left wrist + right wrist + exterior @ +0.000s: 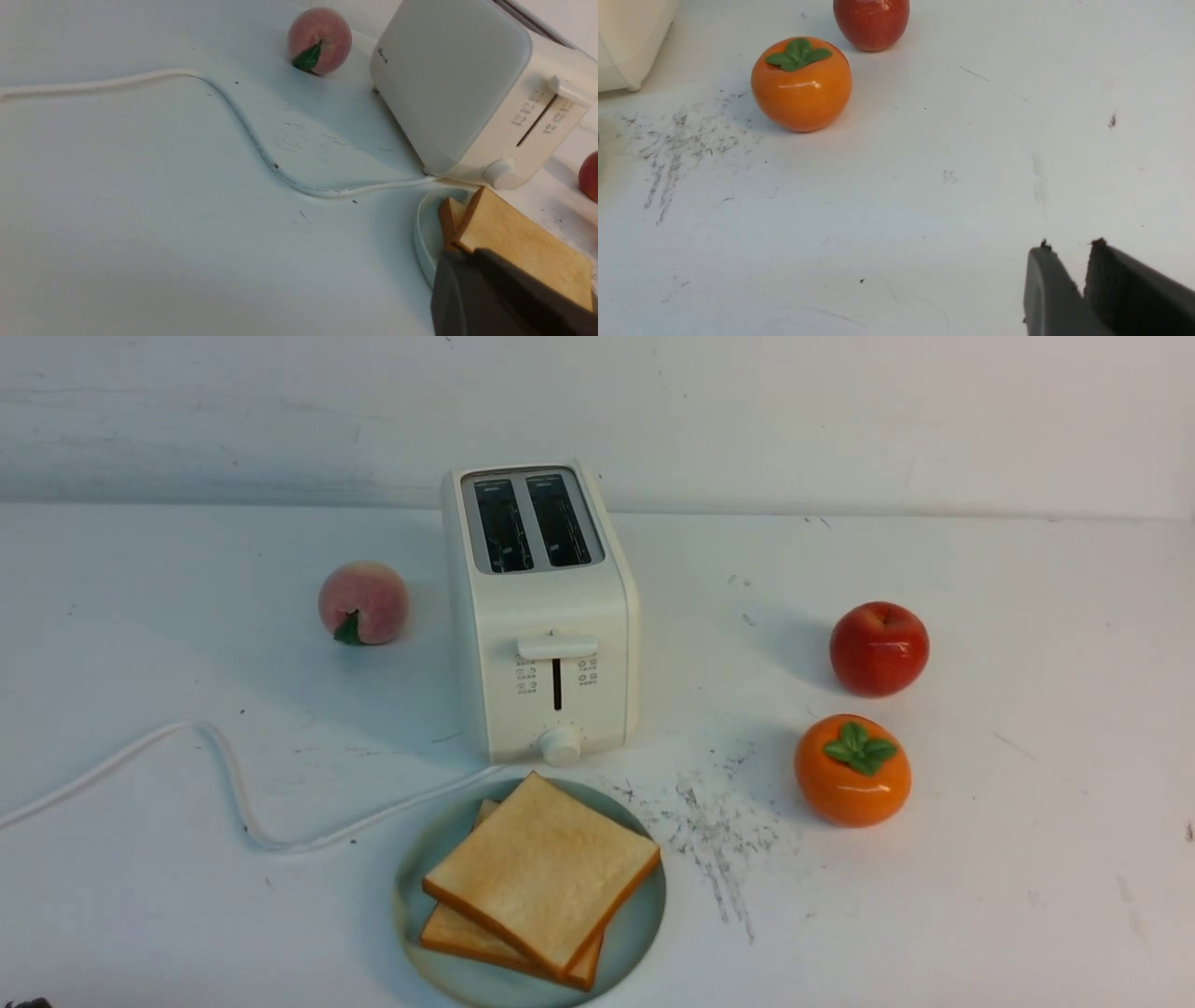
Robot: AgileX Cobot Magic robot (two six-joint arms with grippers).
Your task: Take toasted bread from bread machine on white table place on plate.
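My left tool was clenched empty, my right tool slightly parted, gripping nothing. Both toast slices lay stacked on the plate before the toaster, its slots bare. Job looked finished on the bench.

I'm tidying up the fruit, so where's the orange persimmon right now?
In the front view the glossy orange persimmon sits on the white table's right side, just in front of the red apple, right of the dark speckled marks.
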